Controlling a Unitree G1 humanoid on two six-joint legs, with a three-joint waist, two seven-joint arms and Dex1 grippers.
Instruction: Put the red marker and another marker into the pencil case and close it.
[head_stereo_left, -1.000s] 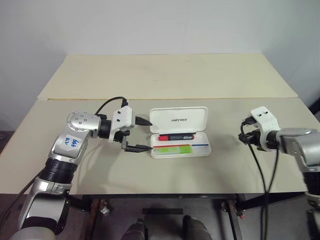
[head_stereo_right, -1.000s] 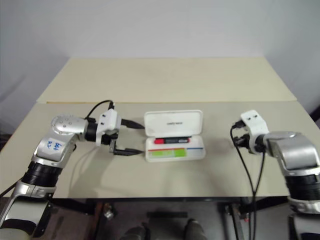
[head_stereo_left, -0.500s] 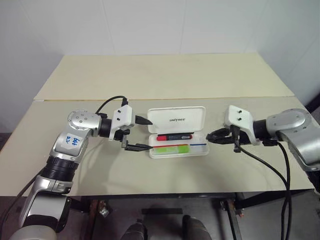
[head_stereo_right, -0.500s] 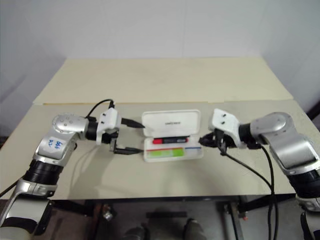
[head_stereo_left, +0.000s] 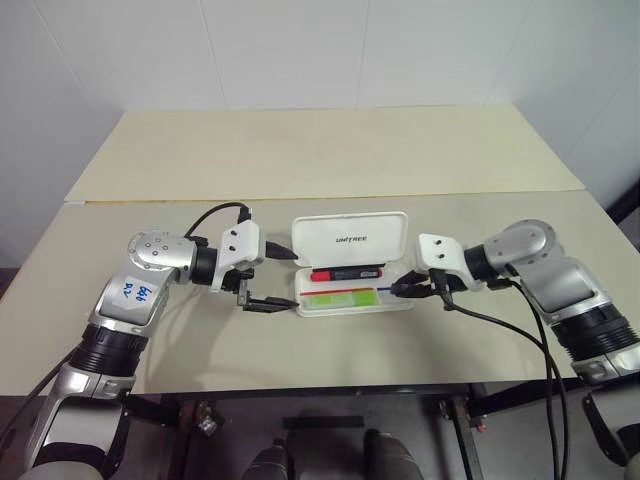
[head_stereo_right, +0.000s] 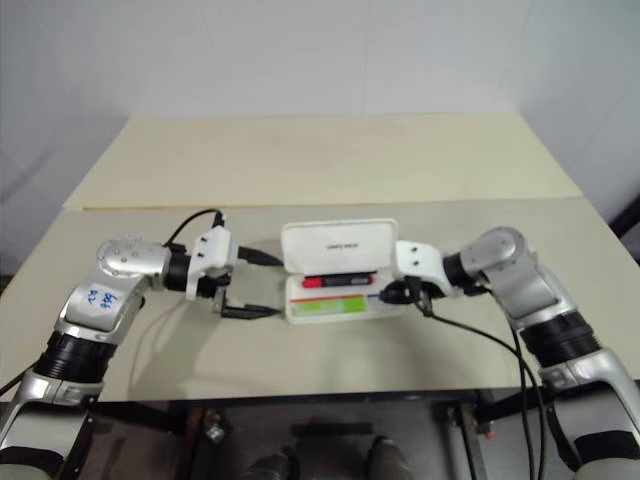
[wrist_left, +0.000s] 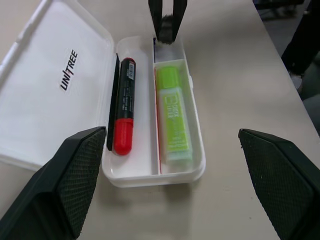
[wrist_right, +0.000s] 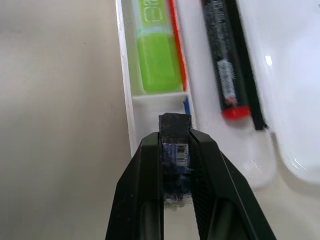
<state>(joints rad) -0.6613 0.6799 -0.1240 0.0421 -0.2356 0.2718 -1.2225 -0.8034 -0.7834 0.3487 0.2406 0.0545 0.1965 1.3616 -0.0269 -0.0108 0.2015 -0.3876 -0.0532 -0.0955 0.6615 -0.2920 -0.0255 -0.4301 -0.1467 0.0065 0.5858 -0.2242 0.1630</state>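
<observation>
- White plastic case (head_stereo_left: 352, 262) is lying open on the table (head_stereo_left: 300, 150), lid tilted up at its far edge.
- Red marker (wrist_left: 123, 106) is lying in the case's tray beside the lid; the highlighter (wrist_left: 173, 114) is lying in the compartment nearer the case's front wall.
- Left gripper (head_stereo_left: 275, 275) is hovering just off the case's left end, fingers spread wide, holding nothing.
- Right gripper (wrist_right: 175, 131) is hanging over the case's right end, fingers clamped on a small dark lump (wrist_right: 176, 142).
</observation>
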